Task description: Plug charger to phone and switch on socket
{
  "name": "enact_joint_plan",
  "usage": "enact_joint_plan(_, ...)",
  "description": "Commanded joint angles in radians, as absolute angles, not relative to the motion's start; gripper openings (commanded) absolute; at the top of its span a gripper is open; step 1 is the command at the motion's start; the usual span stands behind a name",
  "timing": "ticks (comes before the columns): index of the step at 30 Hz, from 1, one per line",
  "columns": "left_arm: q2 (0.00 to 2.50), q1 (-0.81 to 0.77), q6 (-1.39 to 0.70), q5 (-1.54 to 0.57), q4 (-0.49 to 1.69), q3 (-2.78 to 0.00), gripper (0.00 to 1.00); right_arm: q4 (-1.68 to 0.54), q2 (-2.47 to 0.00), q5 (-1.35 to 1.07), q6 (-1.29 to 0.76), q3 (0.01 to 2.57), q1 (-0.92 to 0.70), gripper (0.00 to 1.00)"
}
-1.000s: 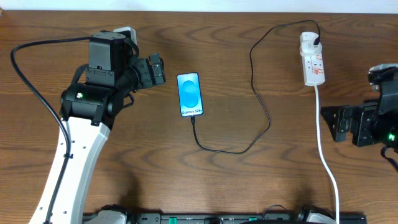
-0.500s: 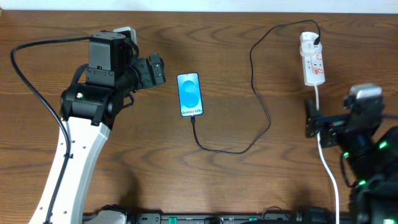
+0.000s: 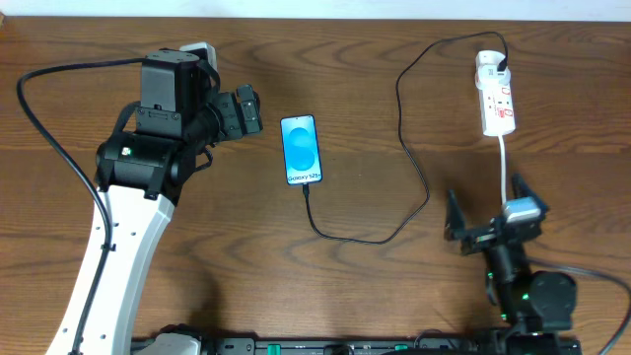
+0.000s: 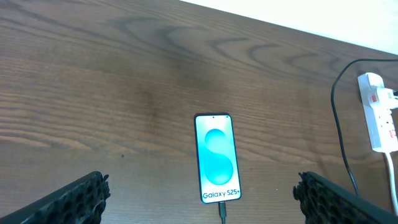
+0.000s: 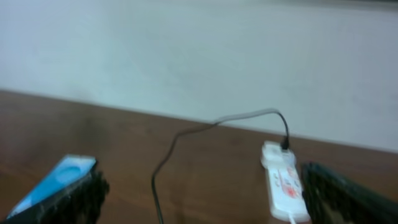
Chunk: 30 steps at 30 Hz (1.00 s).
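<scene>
Table (image 3: 375,59): left gripper (image 3: 252,111) and right gripper (image 3: 488,209) both spread wide, empty. Socket (image 3: 495,96) far right, red markings unreadable; right wrist view blurred. Phone (image 3: 302,150) mid-table reads "Galaxy S25+". Charger (image 3: 419,168) joins its bottom edge to the socket.

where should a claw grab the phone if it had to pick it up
Probably across its two long edges, coming straight down from above: the phone lies flat, screen up, and the cable is plugged into its near short end.
</scene>
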<state>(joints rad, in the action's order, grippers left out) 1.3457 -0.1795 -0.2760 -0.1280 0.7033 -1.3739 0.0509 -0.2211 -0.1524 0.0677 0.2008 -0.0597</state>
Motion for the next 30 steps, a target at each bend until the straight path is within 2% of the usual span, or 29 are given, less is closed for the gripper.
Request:
enact_joint_plan(1, 1.341, -0.179, -0.266, -0.119, 0.704, -1.377, 0.98, 0.106, -0.153, -0.112, 0.056, 0.099, -0.093, 0.99)
enact_joint_plan(4, 1.341, -0.179, -0.266, -0.119, 0.704, -1.377, 0.98, 0.147, -0.093, -0.109, 0.056, 0.015, -0.104, 0.99)
enact_joint_plan(13, 1.341, -0.179, -0.266, -0.118, 0.704, -1.377, 0.99, -0.075, -0.005, -0.090, 0.059, 0.006, -0.106, 0.99)
enact_joint_plan(30, 1.341, -0.179, -0.266, -0.119, 0.704, -1.377, 0.98, -0.070, -0.006, -0.084, 0.060, 0.006, -0.105, 0.99)
